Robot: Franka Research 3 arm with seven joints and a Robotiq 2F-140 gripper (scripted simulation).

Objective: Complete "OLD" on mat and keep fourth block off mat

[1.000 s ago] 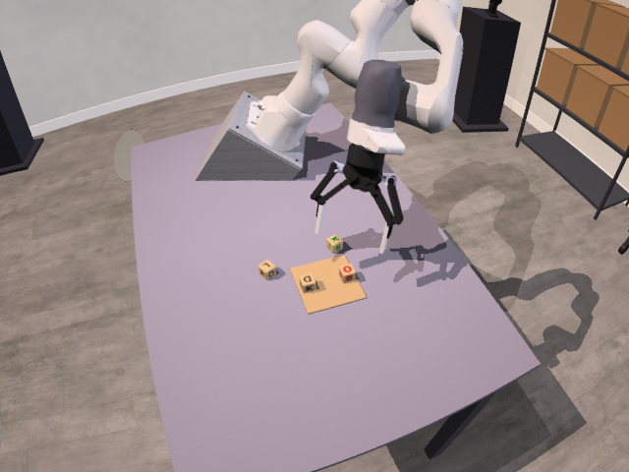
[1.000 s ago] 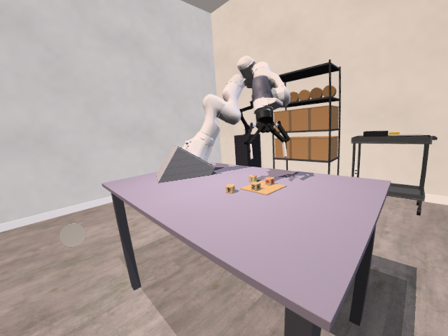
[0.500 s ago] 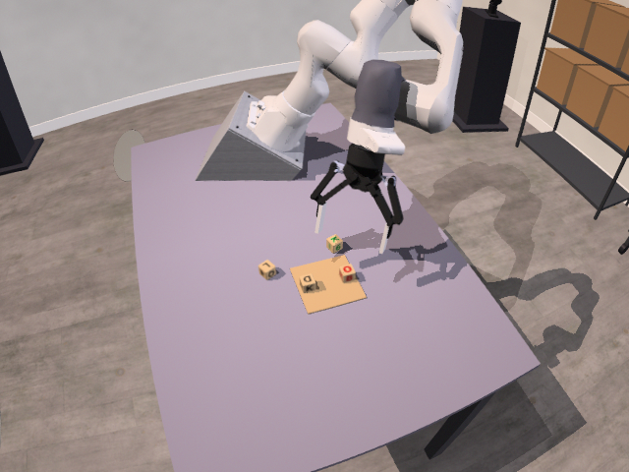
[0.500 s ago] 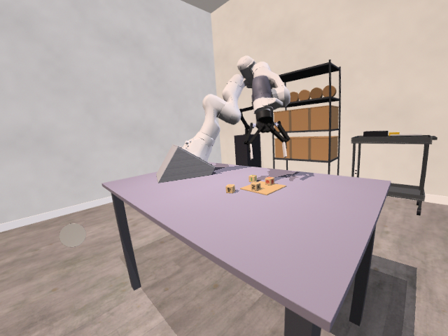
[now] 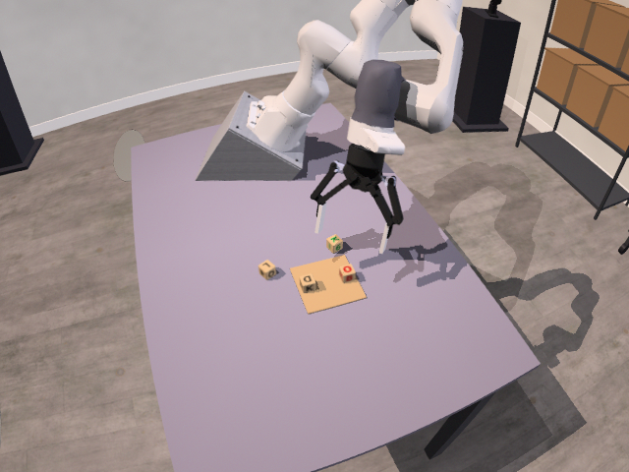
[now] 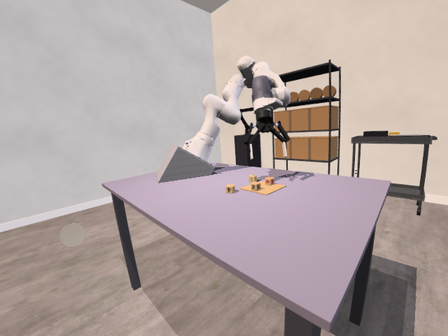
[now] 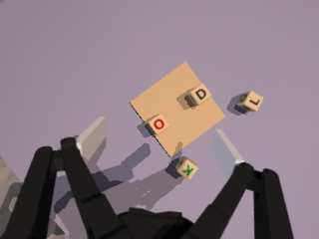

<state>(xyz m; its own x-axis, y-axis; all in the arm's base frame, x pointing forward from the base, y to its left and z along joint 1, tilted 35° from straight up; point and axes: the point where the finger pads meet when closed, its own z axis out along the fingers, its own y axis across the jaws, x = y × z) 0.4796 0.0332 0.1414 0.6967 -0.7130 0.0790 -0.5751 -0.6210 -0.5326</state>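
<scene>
A tan mat [image 5: 330, 300] [image 6: 267, 190] [image 7: 169, 95] lies on the purple table. On it stand a block with a red O on top [image 5: 347, 272] [image 6: 269, 180] [image 7: 159, 124] and a block with a black D on top [image 5: 308, 282] [image 6: 255, 186] [image 7: 200, 94]. A block with a black L on top [image 5: 266, 268] [image 6: 230, 188] [image 7: 252, 102] lies off the mat, on the D side. A block with a green K on top [image 5: 334, 244] [image 6: 252, 178] [image 7: 187, 168] lies off the mat near its corner. My gripper [image 5: 350, 238] [image 6: 267, 150] [image 7: 159, 131] is open and empty, high above the table near the K block.
The robot's grey wedge base [image 5: 244, 152] [image 6: 180, 168] stands at the table's far end. Beyond the table stand a black shelf with cardboard boxes [image 6: 307, 119] [image 5: 584, 76], a dark cart [image 6: 394, 162] and black pedestals [image 5: 487, 71].
</scene>
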